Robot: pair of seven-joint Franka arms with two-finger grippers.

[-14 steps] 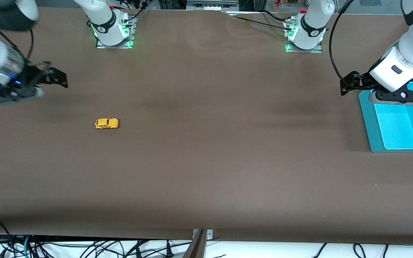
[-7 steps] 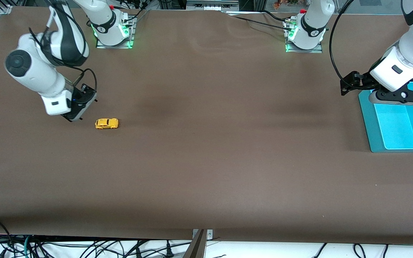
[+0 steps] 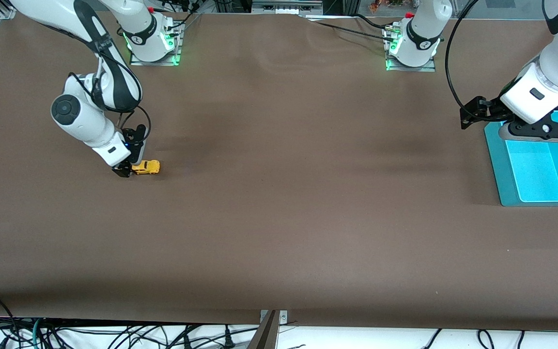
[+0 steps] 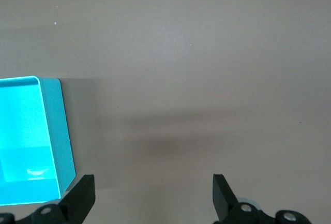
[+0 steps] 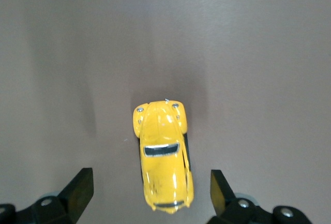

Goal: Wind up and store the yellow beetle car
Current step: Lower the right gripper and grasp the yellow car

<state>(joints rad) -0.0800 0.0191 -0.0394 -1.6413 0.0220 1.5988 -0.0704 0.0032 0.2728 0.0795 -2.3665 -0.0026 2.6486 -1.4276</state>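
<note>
Here we had the right gripper (image 5: pixel 150 203) open low over the car (image 5: pixel 163 157), fingers astride its rear, its long axis running toward twelve o'clock between them. The left gripper (image 4: pixel 152 195) waited open by the bin (image 3: pixel 499 160), well apart.

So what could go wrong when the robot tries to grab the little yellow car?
The yellow beetle car is tiny and on wheels, so if one finger of the open right gripper touches it first, it might roll away or twist instead of being caught. The blue bin sits at the left arm's end of the table, so the car could slip out on the long carry. The left gripper waits open over the bin's edge and could crowd the drop.
</note>
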